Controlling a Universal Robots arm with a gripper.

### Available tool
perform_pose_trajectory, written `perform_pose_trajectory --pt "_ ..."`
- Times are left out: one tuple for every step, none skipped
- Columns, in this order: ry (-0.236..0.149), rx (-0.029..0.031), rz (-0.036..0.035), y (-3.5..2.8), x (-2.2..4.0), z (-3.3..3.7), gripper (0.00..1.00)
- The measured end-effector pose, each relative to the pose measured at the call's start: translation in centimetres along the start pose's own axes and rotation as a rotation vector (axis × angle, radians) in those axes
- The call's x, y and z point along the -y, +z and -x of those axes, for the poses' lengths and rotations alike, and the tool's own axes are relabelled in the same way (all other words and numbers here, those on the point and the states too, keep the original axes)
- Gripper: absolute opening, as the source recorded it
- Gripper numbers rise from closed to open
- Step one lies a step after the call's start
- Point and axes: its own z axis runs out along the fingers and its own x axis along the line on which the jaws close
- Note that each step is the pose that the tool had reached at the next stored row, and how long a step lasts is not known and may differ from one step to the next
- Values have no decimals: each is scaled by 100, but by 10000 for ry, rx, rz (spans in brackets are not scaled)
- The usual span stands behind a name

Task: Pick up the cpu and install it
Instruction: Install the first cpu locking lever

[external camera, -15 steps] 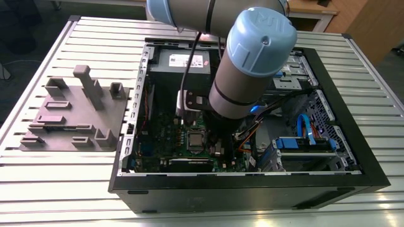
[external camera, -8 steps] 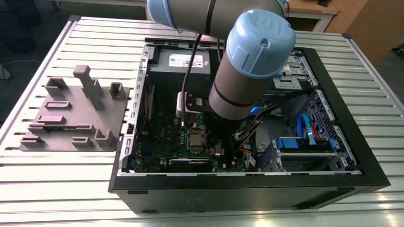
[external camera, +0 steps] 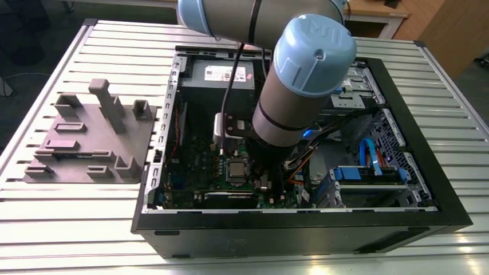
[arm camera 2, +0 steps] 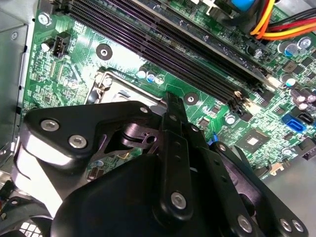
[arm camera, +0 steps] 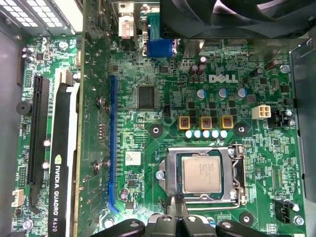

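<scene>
CPU seated in its socket
The cpu (arm camera: pixel 201 174) lies flat in the motherboard (arm camera: pixel 148 148) socket — pincer (arm camera: pixel 180 217) just beside it, empty, fingers narrow.

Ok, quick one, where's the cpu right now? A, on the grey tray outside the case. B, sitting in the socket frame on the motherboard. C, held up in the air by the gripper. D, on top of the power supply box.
B: in the first wrist view the cpu lies flat inside the socket frame on the motherboard, with the gripper just at the socket's edge.
</scene>
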Motion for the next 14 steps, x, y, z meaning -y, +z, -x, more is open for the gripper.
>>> perform_pose_trajectory --pt "-3 0 0 2 1 0 10" --pt "-7 -1 1 4 4 -1 10" --pt "-7 -1 0 6 5 -1 10" --pt "-8 -1 0 7 6 0 10" --pt "-9 -1 0 9 8 0 10" --pt "-11 -1 1 10 9 0 10" --pt "-13 -1 1 11 10 0 10" --pt "-15 -1 1 12 12 0 10" --pt "-16 -1 0 12 14 0 10" --pt "-18 -1 0 13 16 0 10" --pt "-19 -1 0 13 18 0 10" --pt "-21 -1 1 13 21 0 10" --pt "-23 -1 0 13 25 0 10" --pt "-24 0 0 13 31 0 10"
